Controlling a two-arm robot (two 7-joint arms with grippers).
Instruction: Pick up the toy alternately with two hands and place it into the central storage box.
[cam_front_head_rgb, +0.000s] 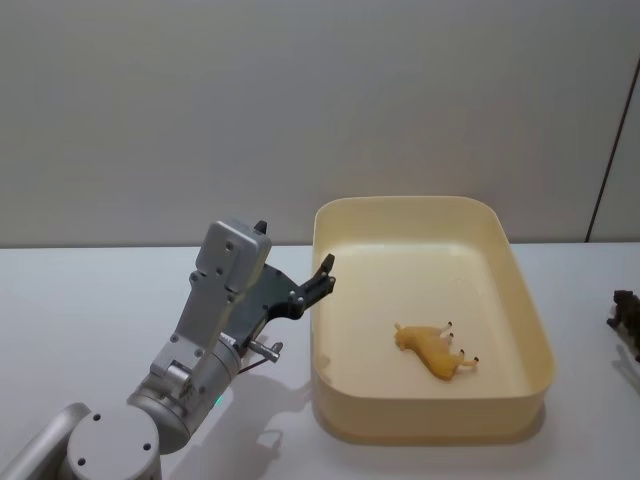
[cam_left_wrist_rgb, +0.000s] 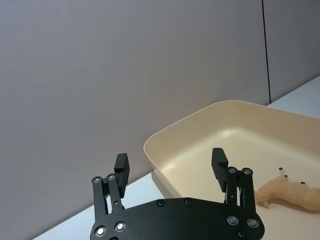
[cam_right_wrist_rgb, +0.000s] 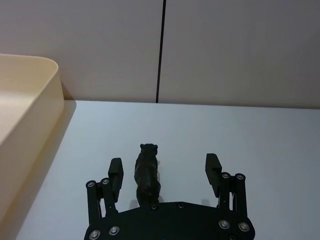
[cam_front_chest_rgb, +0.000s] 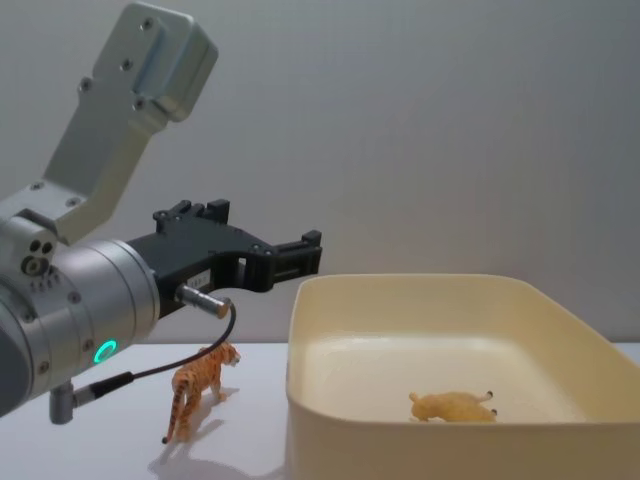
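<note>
Head view looks down on the bench (cam_front_head_rgb: 80, 300) and storage box (cam_front_head_rgb: 430, 428); chest view sights low across both; wrist views peer past their fingers (cam_left_wrist_rgb: 121, 169), box included.

The pale tabletop (cam_front_head_rgb: 80, 300) carries the cream central storage box (cam_front_head_rgb: 430, 425), a striped orange toy tiger (cam_front_chest_rgb: 197, 381) standing just off the box's left side, and a dark toy animal (cam_right_wrist_rgb: 146, 175) standing apart on its right.

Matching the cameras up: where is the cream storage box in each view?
Head: storage box right of centre.
Left wrist: box just beyond the open left pincer.
Right wrist: box wall alongside the open right pincer.
Chest: box at lower right.
Shared landmark: white table.
</note>
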